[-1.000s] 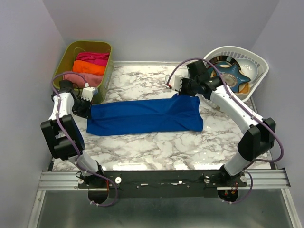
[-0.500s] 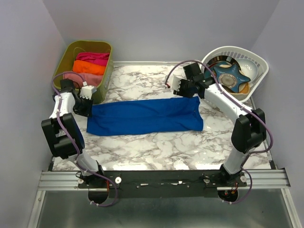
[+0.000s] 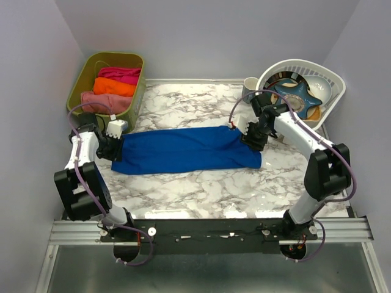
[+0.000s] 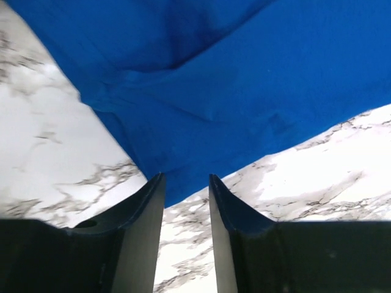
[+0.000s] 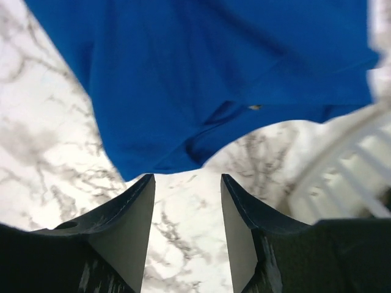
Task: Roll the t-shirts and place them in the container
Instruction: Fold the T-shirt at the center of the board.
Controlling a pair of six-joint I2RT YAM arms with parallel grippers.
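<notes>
A royal-blue t-shirt (image 3: 186, 149) lies folded into a long flat strip across the marble table. My left gripper (image 3: 115, 146) is at its left end. In the left wrist view the gripper (image 4: 186, 180) is open, with a corner of the blue cloth (image 4: 244, 73) just reaching its fingertips. My right gripper (image 3: 249, 139) is at the shirt's right end. In the right wrist view the gripper (image 5: 187, 180) is open over bare marble, with the cloth's edge (image 5: 214, 73) just ahead of the tips. Pink (image 3: 104, 101), orange (image 3: 114, 86) and magenta (image 3: 119, 74) rolls lie in a bin.
The olive-green bin (image 3: 79, 79) stands at the back left corner. A white basket (image 3: 333, 76) of dishes stands at the back right, close to the right arm and also seen in the right wrist view (image 5: 360, 165). A small cup (image 3: 249, 84) sits beside it.
Both grippers have opened. The right one moved from the shirt's far edge to its right end. The left one stayed at the left end.
</notes>
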